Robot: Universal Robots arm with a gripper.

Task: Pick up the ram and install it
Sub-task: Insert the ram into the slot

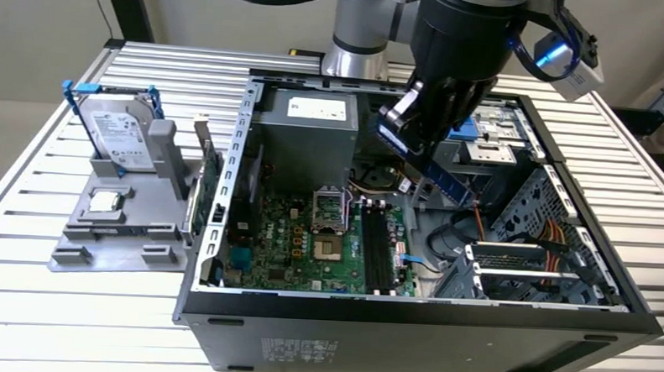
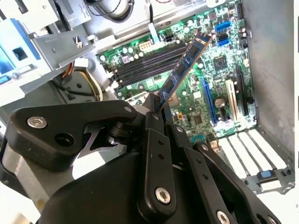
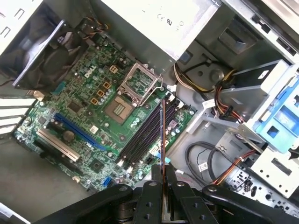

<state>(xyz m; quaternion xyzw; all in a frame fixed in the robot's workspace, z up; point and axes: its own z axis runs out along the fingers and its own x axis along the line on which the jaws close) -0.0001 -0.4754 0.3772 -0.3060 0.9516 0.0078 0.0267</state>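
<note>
Under the gripper (image 1: 415, 127) lies a slatted metal table (image 1: 35, 307), and on it an open black computer case (image 1: 416, 312) on its side, into which the arm reaches from above. Beside the gripper, toward the exterior view's left, the grey power supply (image 1: 307, 126) fills the far part of the case. Below and nearer than the gripper, the green motherboard (image 1: 296, 243) covers the case floor. Well away from the gripper, outside the case toward the exterior view's left, a grey fixture (image 1: 117, 244) stands on the table. It carries a silver hard drive (image 1: 122, 135) in a blue frame, upright, and a larger green card (image 1: 207, 189) on edge just beside the case wall.

Beneath the gripper in the first wrist view, the black memory slots (image 3: 145, 135) run side by side across the board next to the processor socket (image 3: 140, 84).

The ram (image 2: 184, 65) is in the gripper, whose black fingers (image 2: 154, 140) are closed on the middle part of it. The rest of the stick juts out on both sides of the fingers, blue label showing. In the exterior view it slants downward between the fingers into the case, in the air and apart from the board. In the first wrist view the ram (image 3: 163, 140) shows edge-on as a thin line running at a clear angle to the slots. Which slot it is meant for I cannot tell.
</note>
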